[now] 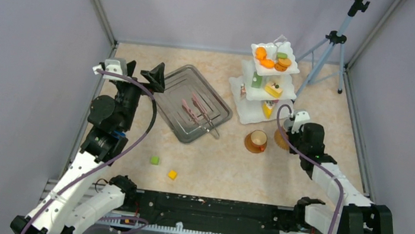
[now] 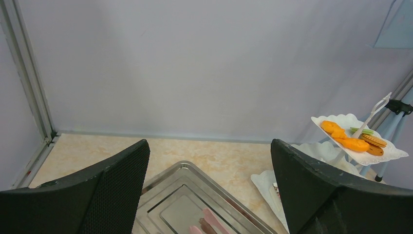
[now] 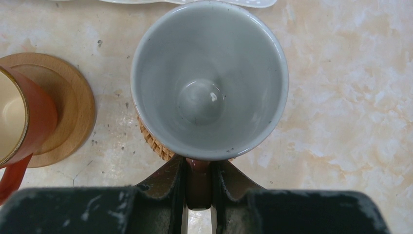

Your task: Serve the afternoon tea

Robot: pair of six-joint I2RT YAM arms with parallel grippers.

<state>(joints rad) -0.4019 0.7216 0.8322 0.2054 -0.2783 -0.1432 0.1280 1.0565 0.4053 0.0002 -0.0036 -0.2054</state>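
The white three-tier stand (image 1: 266, 85) stands at the back right and holds orange rounds (image 1: 266, 58), a yellow cake wedge (image 1: 273, 90) and green and pink bits. It also shows in the left wrist view (image 2: 358, 146). My right gripper (image 3: 198, 187) is shut on the brown handle of a grey-white cup (image 3: 209, 80) that is over a woven mat (image 3: 153, 141). A second cup (image 1: 257, 140), red-brown with a cream inside, sits on a brown round mat (image 3: 73, 112) to its left. My left gripper (image 1: 153, 77) is open above the steel tray's far left corner.
A grey steel tray (image 1: 194, 105) with pink tongs (image 1: 201, 113) lies left of the stand. A green cube (image 1: 154, 160) and a yellow cube (image 1: 172, 174) lie on the table in front. A tripod (image 1: 332, 46) stands at the back right corner.
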